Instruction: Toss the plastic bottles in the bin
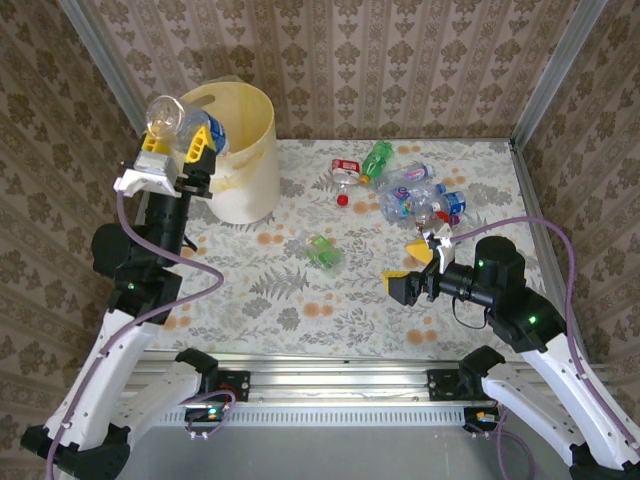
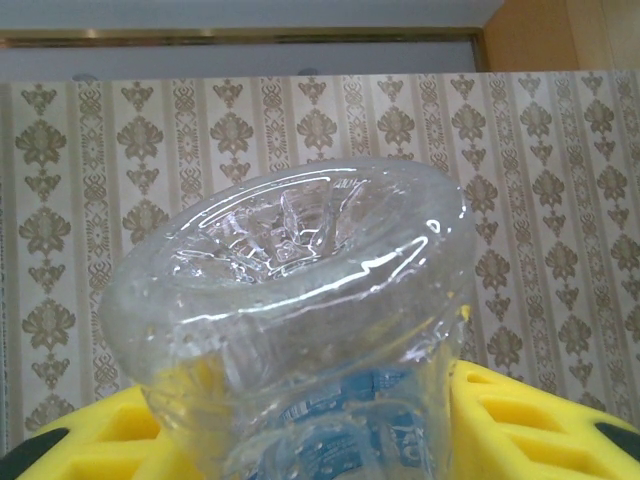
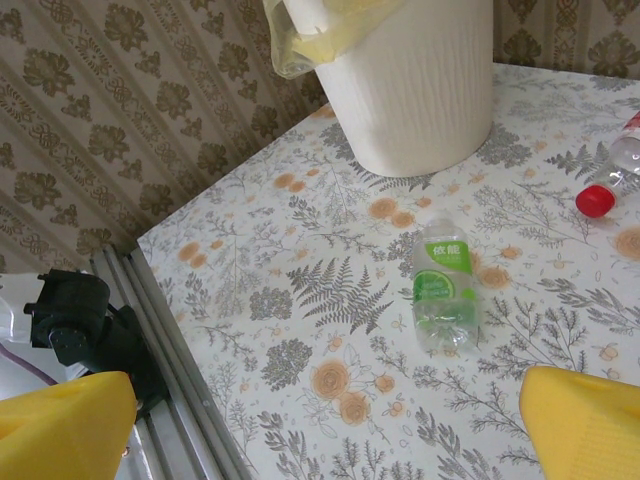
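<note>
Clear blue-labelled bottle [image 1: 172,120]: lying crosswise at the left rim of the bin [image 1: 245,175] (far-left corner of the table [image 1: 290,305]), base pointing outward, label end toward the opening. I am clamping it in the left gripper [image 1: 177,142]; the right gripper [image 1: 408,265] is hanging spread, unladen.

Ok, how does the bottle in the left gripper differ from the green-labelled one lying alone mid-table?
The held bottle is clamped in the left gripper, raised beside the rim of the bin; the green-labelled bottle lies untouched on the table. The held bottle's label is blue, the green-labelled bottle's green. The held bottle is tilted with its base upward; the green-labelled bottle lies flat on its side. Both are small and of clear plastic.
</note>
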Controlling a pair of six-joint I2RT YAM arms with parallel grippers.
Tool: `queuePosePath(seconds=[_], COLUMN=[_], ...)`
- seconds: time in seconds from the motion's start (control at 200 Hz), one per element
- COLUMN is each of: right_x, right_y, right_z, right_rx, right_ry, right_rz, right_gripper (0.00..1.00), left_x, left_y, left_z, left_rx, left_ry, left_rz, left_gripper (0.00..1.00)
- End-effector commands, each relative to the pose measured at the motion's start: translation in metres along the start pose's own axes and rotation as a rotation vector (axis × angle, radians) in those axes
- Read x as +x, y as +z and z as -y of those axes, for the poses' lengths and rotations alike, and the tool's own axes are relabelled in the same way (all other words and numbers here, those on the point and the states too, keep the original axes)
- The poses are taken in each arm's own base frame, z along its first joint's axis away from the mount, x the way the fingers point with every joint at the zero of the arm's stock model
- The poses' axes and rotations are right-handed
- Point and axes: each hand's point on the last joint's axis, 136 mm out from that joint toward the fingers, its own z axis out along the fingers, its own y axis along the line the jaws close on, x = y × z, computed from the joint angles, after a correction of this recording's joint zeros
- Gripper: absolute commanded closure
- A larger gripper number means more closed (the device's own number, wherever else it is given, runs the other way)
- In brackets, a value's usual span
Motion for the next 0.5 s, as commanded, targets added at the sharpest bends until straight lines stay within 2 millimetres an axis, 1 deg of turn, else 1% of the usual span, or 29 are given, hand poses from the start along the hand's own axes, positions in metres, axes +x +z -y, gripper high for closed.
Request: queuePosePath(seconds=[0.0, 0.02, 0.035, 0.08, 0.145, 0.29, 0.495], right_x=[-0.010, -0.010, -0.009, -0.009, -0.009, -0.009, -0.008], right_y=[-0.007, -0.007, -0.007, -0.007, -0.006, -0.006, -0.006], right_z=[-0.008, -0.008, -0.007, -0.007, -0.007, -0.006, -0.006], right_rx=[-0.011, -0.011, -0.010, -0.010, -0.011, -0.007, -0.008], right_ry=[-0.030, -0.031, -0.030, -0.030, -0.029, -0.028, -0.030], right_rz=[0.020, 0.021, 0.019, 0.020, 0.017, 0.016, 0.013], right_gripper=[0.00, 0.00, 0.00, 0.00, 0.00, 0.00, 0.00], left_x=[-0.034, -0.035, -0.035, -0.035, -0.037, -0.034, -0.020], left_y=[0.004, 0.005, 0.006, 0.008, 0.011, 0.020, 0.029], left_z=[-0.008, -0.008, -0.014, -0.019, -0.023, -0.028, -0.034], left_rx=[-0.024, -0.026, -0.047, -0.064, -0.072, -0.080, -0.092], left_ry=[0.018, 0.017, 0.032, 0.036, 0.034, 0.029, 0.007], left_rz=[0.122, 0.128, 0.130, 0.140, 0.153, 0.159, 0.141], left_gripper=[0.80, 0.80, 0.80, 0.80, 0.80, 0.80, 0.80])
